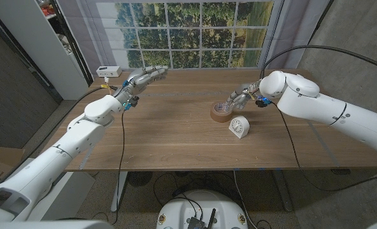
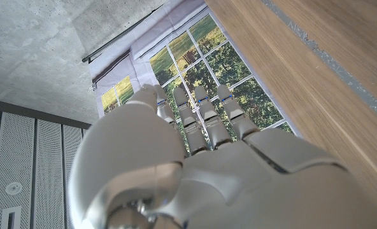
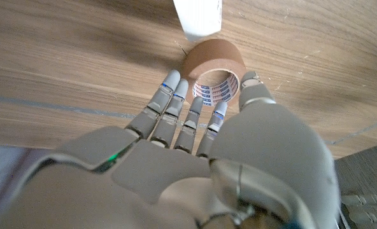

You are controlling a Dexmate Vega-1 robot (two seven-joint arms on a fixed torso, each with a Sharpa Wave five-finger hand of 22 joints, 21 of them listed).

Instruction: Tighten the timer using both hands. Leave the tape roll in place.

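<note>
A small white timer [image 1: 239, 126] stands on the wooden table [image 1: 169, 137], right of the middle, its round dial toward me. Just behind it lies a brown tape roll [image 1: 221, 111] with a white printed core. My right hand [image 1: 241, 97] hovers just behind the tape roll with its fingers stretched toward it and holds nothing. In the right wrist view the right hand [image 3: 195, 159] points at the tape roll [image 3: 213, 67], and the timer [image 3: 198, 18] shows beyond it. My left hand [image 1: 142, 79] hangs over the table's far left part, fingers straight, empty. The left hand [image 2: 195, 172] looks the same in the left wrist view.
A small white box [image 1: 108, 70] sits on the table's far left corner. A window with trees [image 1: 188, 32] lies behind the table. Black cables run along both arms. The table's near half is bare wood.
</note>
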